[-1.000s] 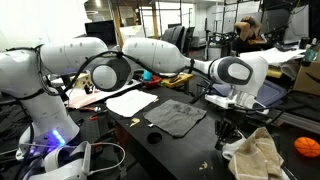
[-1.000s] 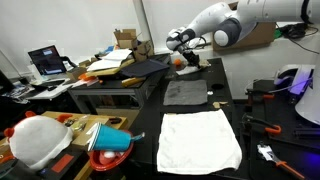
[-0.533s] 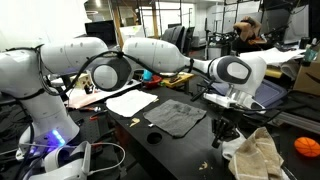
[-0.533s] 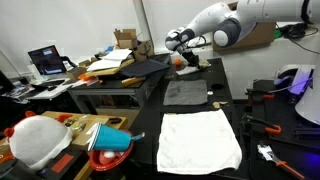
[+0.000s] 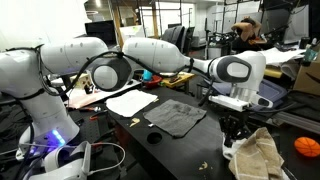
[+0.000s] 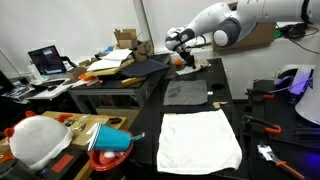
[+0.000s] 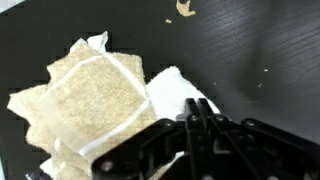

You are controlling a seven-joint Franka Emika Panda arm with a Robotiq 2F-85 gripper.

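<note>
Shifted: claw (image 5: 236,140) sideways, nearer beige cloth (image 7: 90,100), crumpled just ahead of its tips atop white cloth (image 7: 170,85); jaws narrow, empty. Risk: pinch catches both layers, dragging white cloth. Grey cloth (image 5: 178,117) well apart from it

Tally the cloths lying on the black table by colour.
Flat white cloth: 1
Flat dark grey cloth: 1
Crumpled beige terry towel: 1
Crumpled white cloth: 1
Total: 4

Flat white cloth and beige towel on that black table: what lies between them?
The grey cloth lies flat between the flat white cloth and the beige towel, seen in an exterior view.
</note>
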